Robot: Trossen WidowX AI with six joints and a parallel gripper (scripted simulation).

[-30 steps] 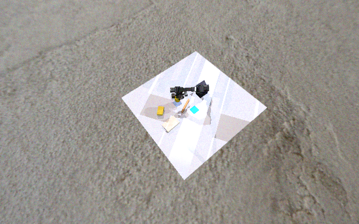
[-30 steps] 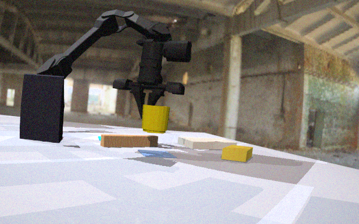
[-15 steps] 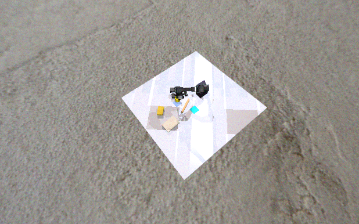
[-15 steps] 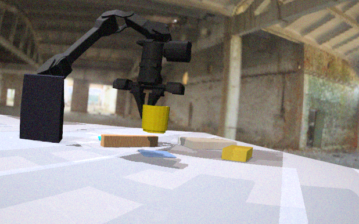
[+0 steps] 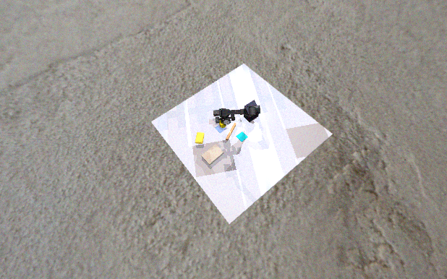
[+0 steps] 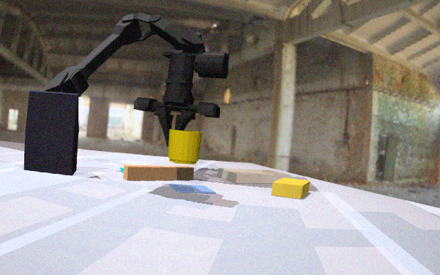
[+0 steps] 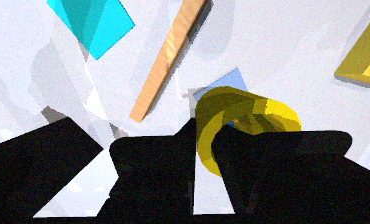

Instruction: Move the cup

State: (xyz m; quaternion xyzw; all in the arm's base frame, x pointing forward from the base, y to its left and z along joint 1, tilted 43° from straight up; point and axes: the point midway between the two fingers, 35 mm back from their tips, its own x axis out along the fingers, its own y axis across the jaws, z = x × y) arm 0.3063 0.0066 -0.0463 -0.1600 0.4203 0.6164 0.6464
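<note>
The yellow cup [image 5: 222, 125] [image 6: 185, 147] [image 7: 282, 111] hangs in the air, nearly upright with a slight lean. My gripper [image 6: 172, 135] [image 7: 200, 121] is shut on the cup's wall, with one finger outside and the other inside the rim. A blue marble [image 7: 231, 124] shows inside the cup; other marbles are hard to make out. The blue pad [image 5: 220, 129] [image 6: 199, 189] [image 7: 230, 82] lies flat below the cup, with a gap between them. The cyan pad [image 5: 241, 136] [image 6: 122, 169] [image 7: 108, 30] lies on the far side of the orange bar, mostly hidden in the exterior view.
An orange wooden bar [image 5: 231, 131] [image 6: 154, 173] [image 7: 161, 70] lies between the two pads. A yellow block [image 5: 199, 137] [image 6: 289, 188] [image 7: 368, 57] lies to one side of the blue pad. A flat tan block [image 5: 213, 154] [image 6: 248, 176] lies farther off.
</note>
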